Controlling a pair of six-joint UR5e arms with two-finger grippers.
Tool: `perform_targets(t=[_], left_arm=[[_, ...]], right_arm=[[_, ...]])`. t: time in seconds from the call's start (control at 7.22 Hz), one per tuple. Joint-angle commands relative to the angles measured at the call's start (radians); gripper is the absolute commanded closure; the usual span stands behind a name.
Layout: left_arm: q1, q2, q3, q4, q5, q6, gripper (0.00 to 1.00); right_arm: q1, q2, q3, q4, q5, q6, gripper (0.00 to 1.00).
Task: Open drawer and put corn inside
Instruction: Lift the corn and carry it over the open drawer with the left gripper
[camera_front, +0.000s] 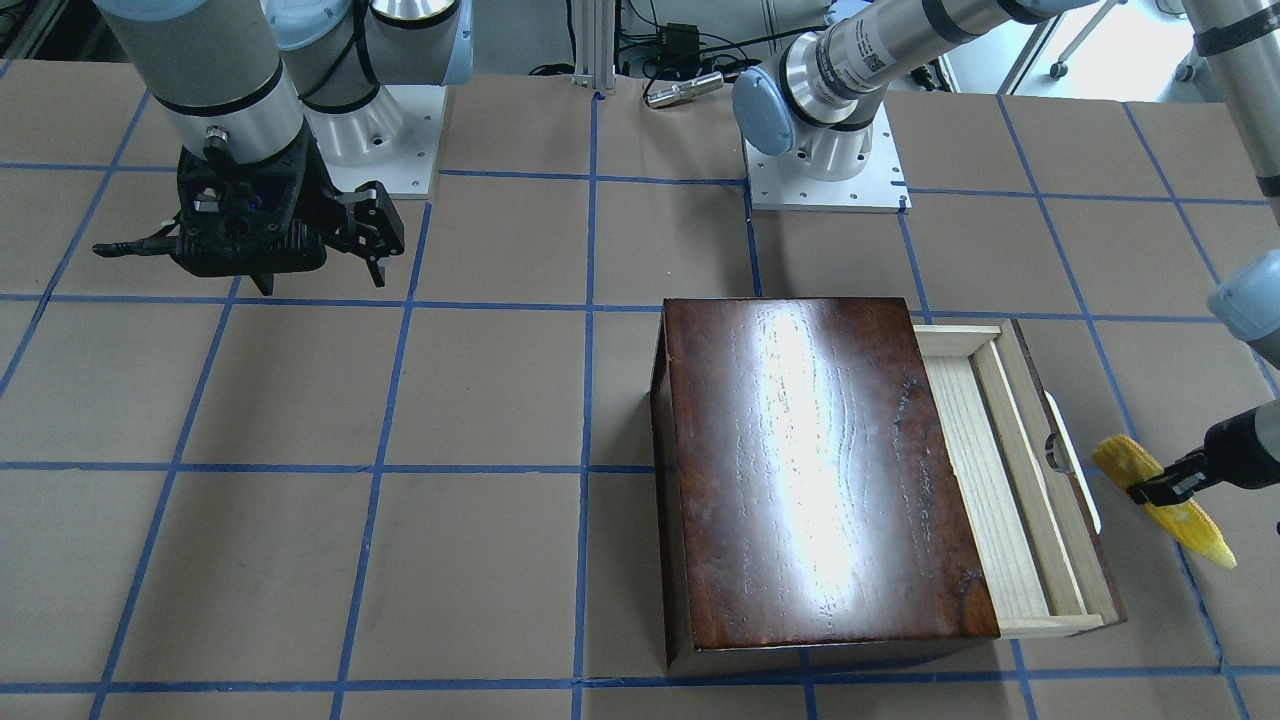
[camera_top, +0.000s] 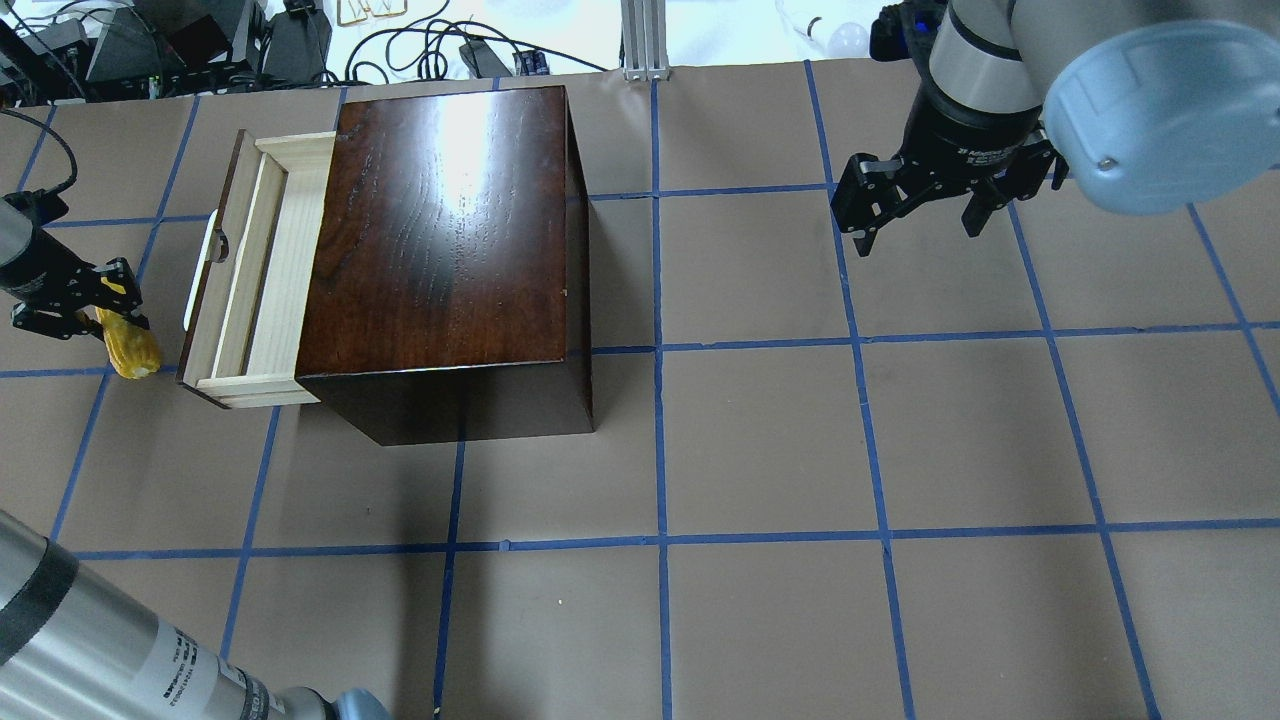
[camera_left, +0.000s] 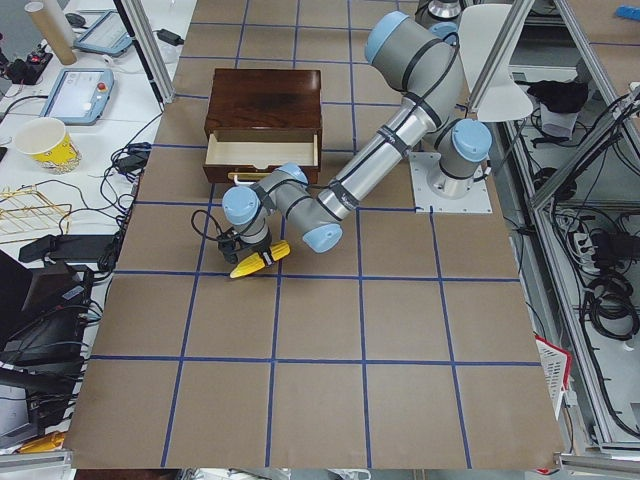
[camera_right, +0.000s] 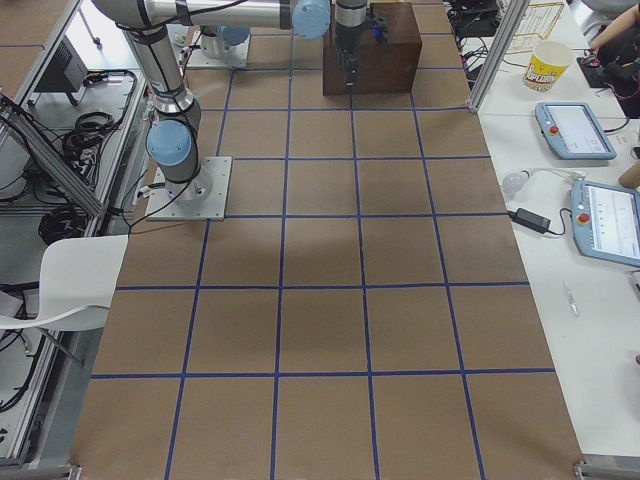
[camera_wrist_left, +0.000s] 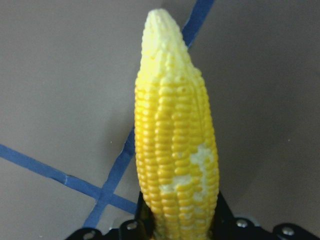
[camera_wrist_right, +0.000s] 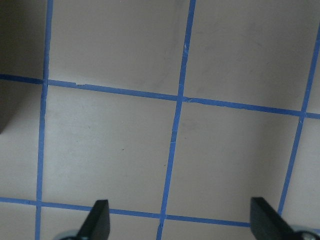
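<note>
Pinching the corn (camera_front: 1195, 525) across the cob, your left end effector (camera_front: 1143, 492) has its fingers pressed tight on it, with the pointed tip sticking out past them. The corn's just outside the pulled-out drawer (camera_front: 985, 470), near the white handle (camera_front: 1060, 425), not touching. Your right end effector (camera_top: 920, 232) hangs spread wide over the bench (camera_front: 400, 500), well apart from the box (camera_front: 820, 470).

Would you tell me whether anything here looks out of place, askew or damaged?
Only the corn's yellow surface, worn off in pale patches. The drawer sits pulled straight out of the box, empty where visible; the left gripper holds the corn just beyond the drawer's front; the right gripper hangs open, away from the box.
</note>
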Motion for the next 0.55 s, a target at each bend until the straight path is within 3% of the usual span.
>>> perform_targets(t=[0.0,0.28,0.42], left_arm=[[-0.008,0.044,0.0,-0.011,0.003,0.002,1.0],[-0.009,0.108,0.023,-0.053,0.005,0.002,1.0],[-0.009,0.148,0.071,-0.162,-0.006,0.016,1.0]], right_arm=[[0.001,0.0,0.0,0.0,0.0,0.0,0.0],[0.001,0.0,0.0,0.0,0.0,0.0,0.0],[-0.002,0.0,0.0,0.0,0.0,0.0,0.0]])
